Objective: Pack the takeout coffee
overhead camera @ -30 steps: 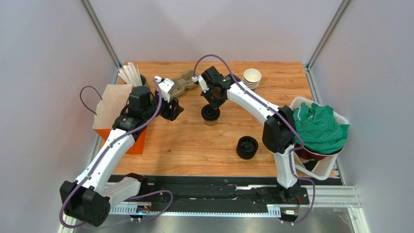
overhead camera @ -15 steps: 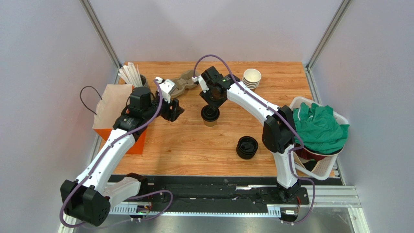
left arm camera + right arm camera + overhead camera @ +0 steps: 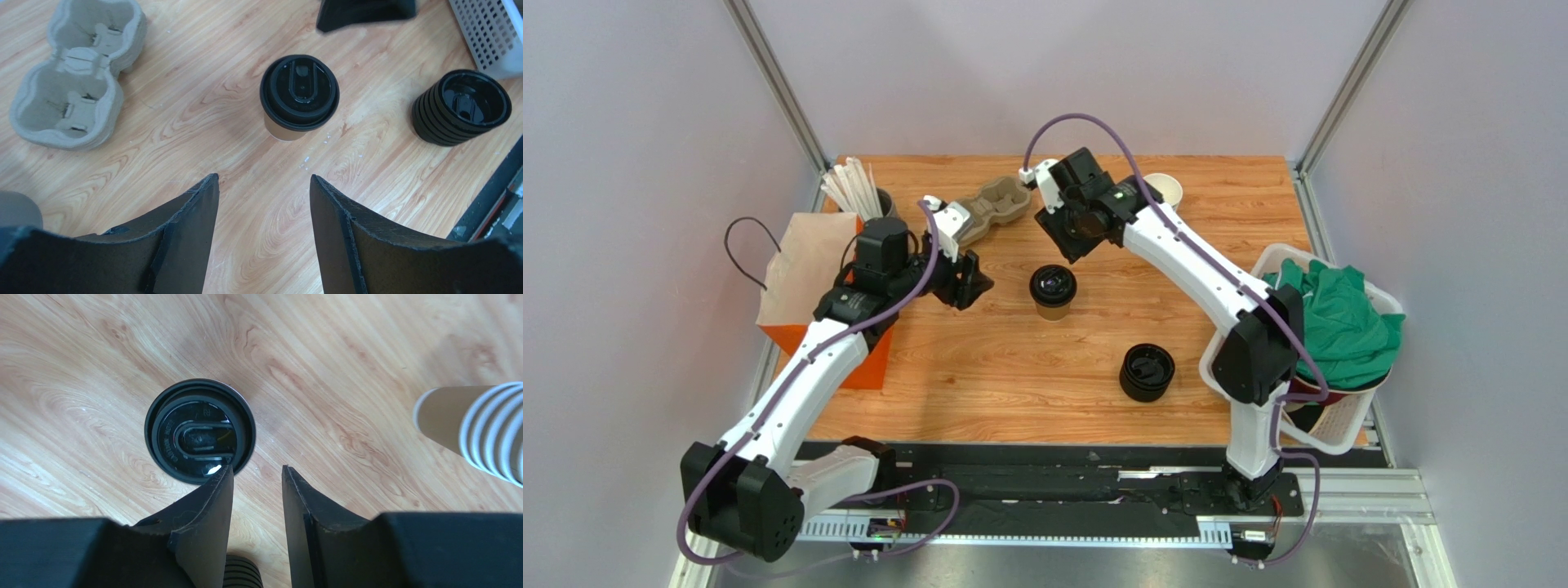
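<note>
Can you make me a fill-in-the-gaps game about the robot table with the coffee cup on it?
1. The lid on the coffee cup is ____ in colour.
2. The cloth in the white basket is ____ in colour.
3. The pile of spare lids stands on a table made of ____.
4. The left gripper holds ____ between its fingers.

Missing words: black, green, wood, nothing.

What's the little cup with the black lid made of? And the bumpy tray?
The small brown cup looks like paper: matte, dull wall. Its round black lid seems plastic: smooth, slightly shiny, moulded ridges. The bumpy grey-brown cup carrier looks like pressed pulp: rough, dull.
</note>
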You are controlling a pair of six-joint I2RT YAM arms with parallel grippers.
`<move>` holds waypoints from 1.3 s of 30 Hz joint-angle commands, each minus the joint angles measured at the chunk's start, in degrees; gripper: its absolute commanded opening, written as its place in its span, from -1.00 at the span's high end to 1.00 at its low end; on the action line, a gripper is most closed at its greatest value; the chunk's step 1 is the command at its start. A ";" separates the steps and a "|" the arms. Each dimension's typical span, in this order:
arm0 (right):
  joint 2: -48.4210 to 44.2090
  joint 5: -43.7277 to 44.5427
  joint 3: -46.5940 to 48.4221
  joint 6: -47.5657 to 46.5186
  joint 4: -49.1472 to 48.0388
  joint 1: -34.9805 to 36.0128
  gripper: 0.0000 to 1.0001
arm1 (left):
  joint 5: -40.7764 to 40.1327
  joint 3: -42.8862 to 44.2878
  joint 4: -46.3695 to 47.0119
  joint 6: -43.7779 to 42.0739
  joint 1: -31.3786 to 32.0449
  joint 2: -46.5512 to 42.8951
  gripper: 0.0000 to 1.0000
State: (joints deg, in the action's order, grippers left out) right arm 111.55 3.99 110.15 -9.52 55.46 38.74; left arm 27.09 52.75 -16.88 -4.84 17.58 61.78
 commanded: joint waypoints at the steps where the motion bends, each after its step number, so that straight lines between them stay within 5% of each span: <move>1: -7.83 -1.17 -0.63 -1.11 0.25 -2.18 0.21 | 5.06 4.01 -0.86 -3.50 0.61 3.16 -0.29; 6: -13.88 -5.46 -5.11 -2.87 3.51 -4.90 0.21 | 8.50 10.17 -5.17 -10.01 2.28 11.05 -0.35; 13: -24.16 -13.04 -18.11 -4.10 2.02 -8.86 0.19 | 17.37 24.13 -8.78 -8.79 2.54 27.76 -0.36; 20: -28.05 -17.08 -20.85 -4.46 0.88 -13.25 0.18 | 20.63 30.74 -10.53 -7.82 3.07 40.95 -0.36; 39: -29.81 -16.47 -26.13 -4.81 -2.29 -13.60 0.19 | 22.48 36.10 -10.01 -4.04 4.48 49.66 -0.48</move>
State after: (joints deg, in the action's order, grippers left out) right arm 84.64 -11.68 84.25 -13.56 56.03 25.08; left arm 47.62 86.24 -27.94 -10.33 21.85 109.89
